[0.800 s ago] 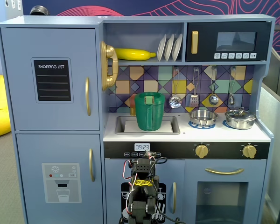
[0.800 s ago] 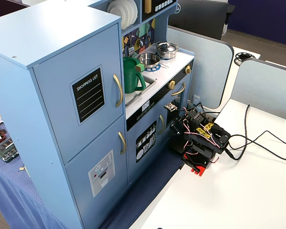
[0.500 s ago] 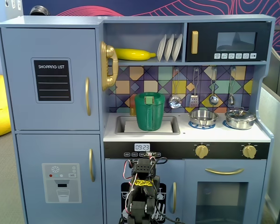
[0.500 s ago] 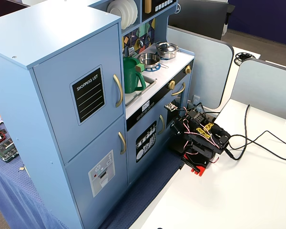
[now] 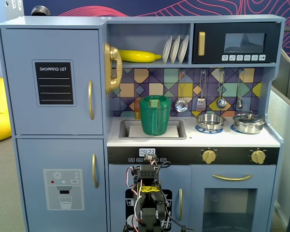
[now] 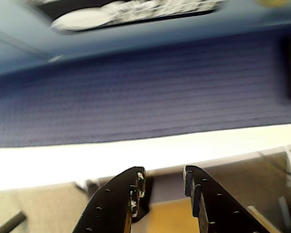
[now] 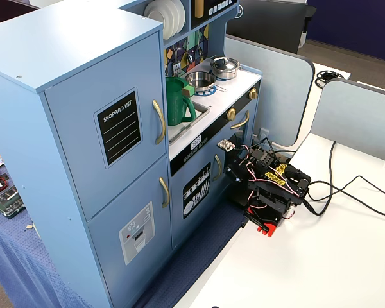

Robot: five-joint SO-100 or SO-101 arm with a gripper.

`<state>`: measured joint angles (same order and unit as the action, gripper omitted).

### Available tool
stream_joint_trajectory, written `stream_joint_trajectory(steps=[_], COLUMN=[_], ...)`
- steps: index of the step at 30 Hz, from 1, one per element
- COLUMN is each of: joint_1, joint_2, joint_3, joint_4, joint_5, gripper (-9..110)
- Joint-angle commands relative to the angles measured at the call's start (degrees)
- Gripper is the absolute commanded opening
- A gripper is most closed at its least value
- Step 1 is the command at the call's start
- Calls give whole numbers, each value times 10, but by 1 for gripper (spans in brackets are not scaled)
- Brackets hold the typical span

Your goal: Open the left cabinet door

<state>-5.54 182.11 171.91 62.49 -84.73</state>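
Note:
The left cabinet door (image 5: 53, 82) is blue-grey with a black "SHOPPING LIST" panel (image 5: 54, 83) and a vertical gold handle (image 5: 91, 100). It stands shut at the cabinet's upper left. It also shows shut in the other fixed view (image 7: 109, 141), with its handle (image 7: 159, 122). The arm (image 5: 147, 205) sits folded low in front of the dishwasher door, well below and to the right of the handle; it also shows in the other fixed view (image 7: 269, 189). In the wrist view my gripper (image 6: 164, 174) is open and empty, with a small gap between the jaws, over the white table edge (image 6: 87, 155).
Below the door is a dispenser door (image 5: 63, 188). A green pitcher (image 5: 154, 116) stands in the sink. A blue cloth (image 7: 199, 250) lies at the cabinet's foot. The arm stands on a white table (image 7: 308, 269), with black cables (image 7: 353, 192) and grey partitions (image 7: 269, 83) nearby.

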Motion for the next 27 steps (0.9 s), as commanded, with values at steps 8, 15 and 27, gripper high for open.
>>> stream_joint_trajectory(steps=[8, 15, 27], joint_1=[-256, -311, -342], joint_2=[-181, -287, -415], joint_3=[-185, -336, -530], joint_4=[-583, -636, -592], joint_5=[-91, -141, -183], gripper=[11, 12, 13])
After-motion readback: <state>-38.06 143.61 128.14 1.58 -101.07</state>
